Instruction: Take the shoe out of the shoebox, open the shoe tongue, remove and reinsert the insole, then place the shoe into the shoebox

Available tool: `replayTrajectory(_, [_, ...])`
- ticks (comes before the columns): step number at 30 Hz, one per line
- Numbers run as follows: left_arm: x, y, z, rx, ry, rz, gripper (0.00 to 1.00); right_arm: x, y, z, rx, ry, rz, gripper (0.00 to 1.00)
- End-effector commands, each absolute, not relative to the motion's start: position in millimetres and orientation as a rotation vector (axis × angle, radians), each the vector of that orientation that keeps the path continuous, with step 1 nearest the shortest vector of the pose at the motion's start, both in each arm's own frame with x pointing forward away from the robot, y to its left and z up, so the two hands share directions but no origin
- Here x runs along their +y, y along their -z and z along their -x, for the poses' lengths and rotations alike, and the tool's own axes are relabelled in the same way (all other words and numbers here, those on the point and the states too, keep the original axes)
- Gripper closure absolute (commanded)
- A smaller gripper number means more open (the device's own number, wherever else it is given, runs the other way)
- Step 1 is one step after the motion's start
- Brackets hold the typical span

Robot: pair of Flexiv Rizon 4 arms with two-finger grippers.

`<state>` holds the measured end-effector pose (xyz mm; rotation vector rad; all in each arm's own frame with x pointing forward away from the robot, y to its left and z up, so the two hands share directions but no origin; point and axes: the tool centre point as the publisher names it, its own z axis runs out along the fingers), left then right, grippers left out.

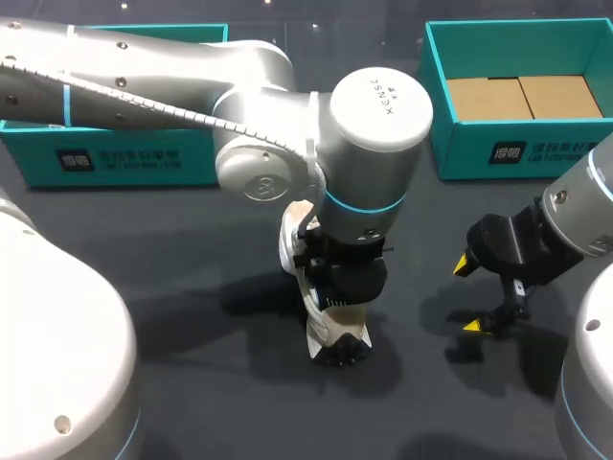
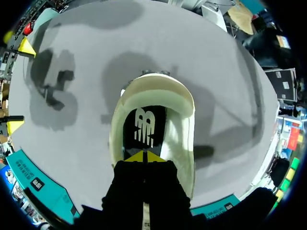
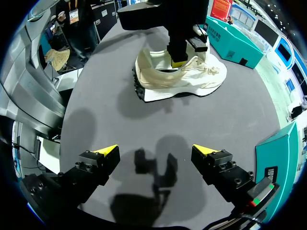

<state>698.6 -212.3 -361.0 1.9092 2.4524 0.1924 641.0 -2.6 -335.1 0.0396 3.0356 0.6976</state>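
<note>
A cream-white shoe (image 1: 311, 321) with a black lugged sole stands on the dark table near the middle. My left gripper (image 1: 337, 287) comes down from above into its opening. In the left wrist view the left gripper (image 2: 144, 156) is shut, its yellow tips pressed together on the black insole (image 2: 144, 127) that lies inside the shoe (image 2: 180, 124). I cannot tell whether anything is pinched. My right gripper (image 1: 468, 295) hangs open to the right of the shoe, apart from it. From its own wrist, the right gripper (image 3: 156, 151) holds nothing, with the shoe (image 3: 192, 79) ahead.
An open teal shoebox (image 1: 441, 105) with a brown cardboard floor stands at the back right. A second teal box part (image 1: 115, 158) sits at the back left behind my left arm. Bare table lies in front of the shoe and under the right gripper.
</note>
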Motion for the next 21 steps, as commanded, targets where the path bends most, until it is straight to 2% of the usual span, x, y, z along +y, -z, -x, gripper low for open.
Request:
replayTrajectory(1, [-205.5, 367.9, -701.1, 2.463, -0.194, -1.885, 1.00, -3.6, 334.2, -638.5, 3.033, -0.696, -0.040, 0.00])
replayTrajectory(6, [-199.1, 372.7, -707.7, 2.495, -0.200, -1.847, 1.00, -3.6, 334.2, -638.5, 3.033, -0.696, -0.040, 0.00])
replayTrajectory(7, [-198.3, 373.4, -708.6, 2.502, -0.195, -1.846, 0.96, -3.6, 334.2, -638.5, 3.033, -0.696, -0.040, 0.00])
replayTrajectory(11, [-195.3, 375.2, -711.1, 2.515, -0.204, -1.830, 0.60, -3.6, 334.2, -638.5, 3.033, -0.696, -0.040, 0.00])
replayTrajectory(12, [-194.4, 374.8, -712.2, 2.519, -0.200, -1.825, 0.38, -3.6, 334.2, -638.5, 3.033, -0.696, -0.040, 0.00])
replayTrajectory(13, [-193.6, 374.3, -713.8, 2.527, -0.180, -1.822, 0.09, -3.6, 334.2, -638.5, 3.033, -0.696, -0.040, 0.00])
replayTrajectory(14, [-193.2, 373.7, -714.5, 2.528, -0.179, -1.821, 0.00, -3.6, 334.2, -638.5, 3.033, -0.696, -0.040, 0.00])
replayTrajectory(21, [-188.7, 368.5, -714.2, 2.564, -0.146, -1.801, 0.00, -3.6, 334.2, -638.5, 3.033, -0.696, -0.040, 0.00])
